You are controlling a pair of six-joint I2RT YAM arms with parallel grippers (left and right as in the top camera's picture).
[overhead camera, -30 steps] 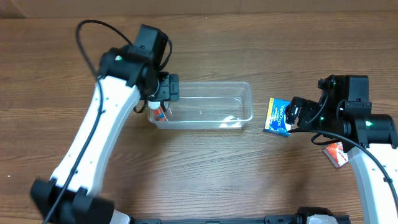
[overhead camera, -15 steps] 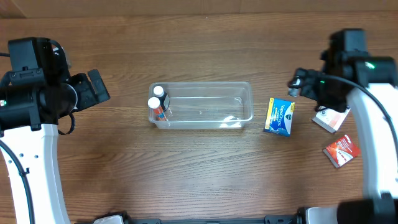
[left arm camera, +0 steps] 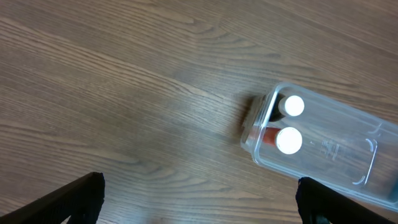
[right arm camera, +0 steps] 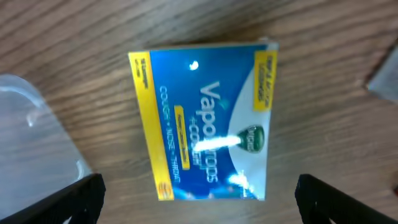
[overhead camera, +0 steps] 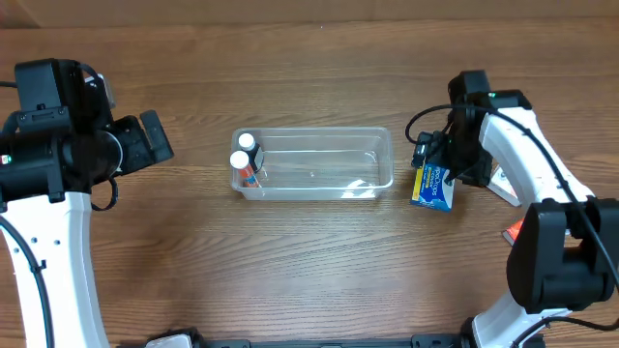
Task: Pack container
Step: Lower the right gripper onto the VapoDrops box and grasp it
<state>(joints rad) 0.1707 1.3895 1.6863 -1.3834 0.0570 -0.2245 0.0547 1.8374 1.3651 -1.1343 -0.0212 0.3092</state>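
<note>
Hovering with jaws wide apart over the blue-and-yellow VapoDrops box (right arm camera: 202,121), just right of the clear container (overhead camera: 329,164) at centre frame on the desk (overhead camera: 309,271), the right arm (overhead camera: 517,145) may clip the slightly skewed box's edges and shove it away.

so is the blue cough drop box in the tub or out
Out. The blue box lies flat on the table by the right end of the container, under the open right gripper; only two bottles stand inside.

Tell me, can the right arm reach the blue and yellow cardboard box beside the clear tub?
Probably yes: the right gripper is open above the blue and yellow cardboard box, nothing covering it.
</note>
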